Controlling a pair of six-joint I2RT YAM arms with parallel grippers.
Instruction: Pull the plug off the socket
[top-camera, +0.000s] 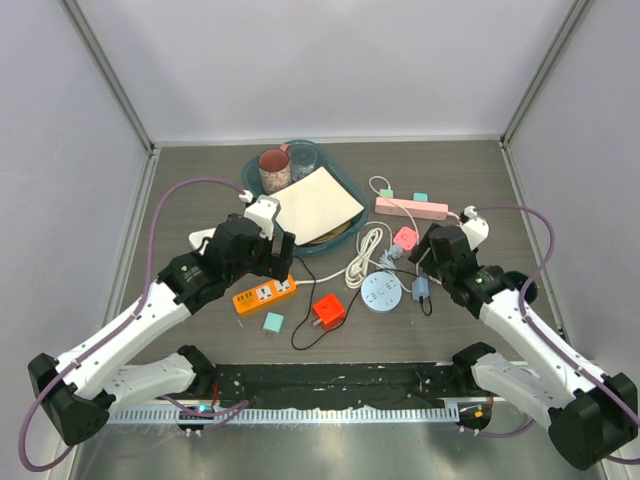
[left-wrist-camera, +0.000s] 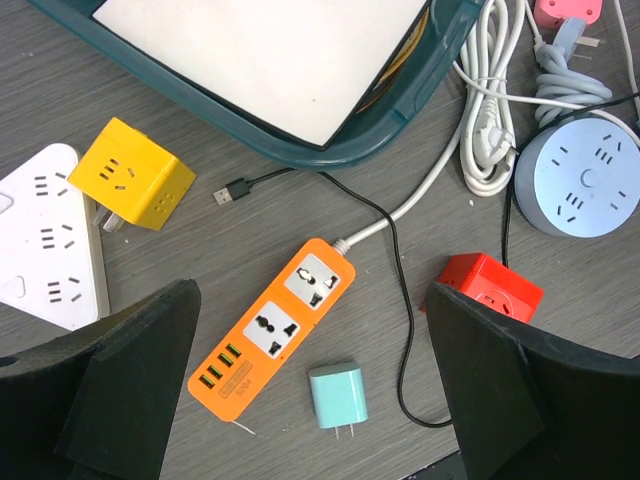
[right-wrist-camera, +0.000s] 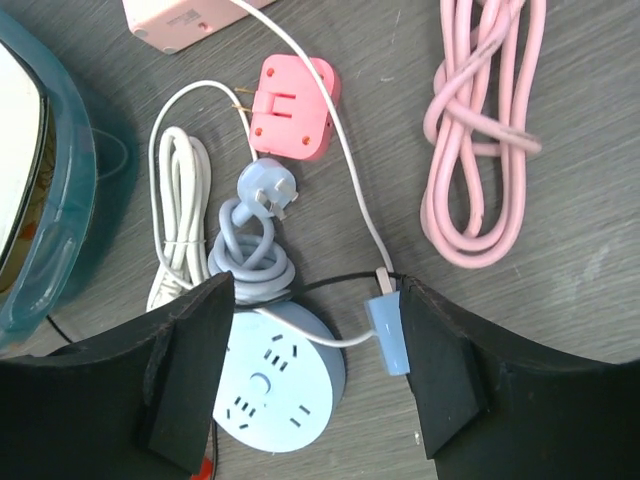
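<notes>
Pale-blue plug (right-wrist-camera: 388, 335) lies free just inside the right gripper's (right-wrist-camera: 318, 300) right-hand finger, off the round socket (right-wrist-camera: 280, 395) between its 2 spread fingers, and that gripper is now closing; the left gripper's (left-wrist-camera: 312, 300) fingers gape idle above the orange strip (left-wrist-camera: 270, 335).

In the overhead view the left arm (top-camera: 215, 265) covers nearly all of a white triangular socket block (top-camera: 200, 238). The right arm (top-camera: 500, 300) hides most of a dark green round object (top-camera: 527, 288), too obscured to identify. In the left wrist view the top edge crops the teal plastic tray (left-wrist-camera: 400, 130), the right edge crops the round pale-blue socket hub (left-wrist-camera: 585, 180), and a dark jaw overlaps the red cube socket (left-wrist-camera: 490, 290). In the right wrist view a jaw hides one side of the small pale-blue plug (right-wrist-camera: 386, 335), and the pink power strip (right-wrist-camera: 190, 20) runs off the top.
</notes>
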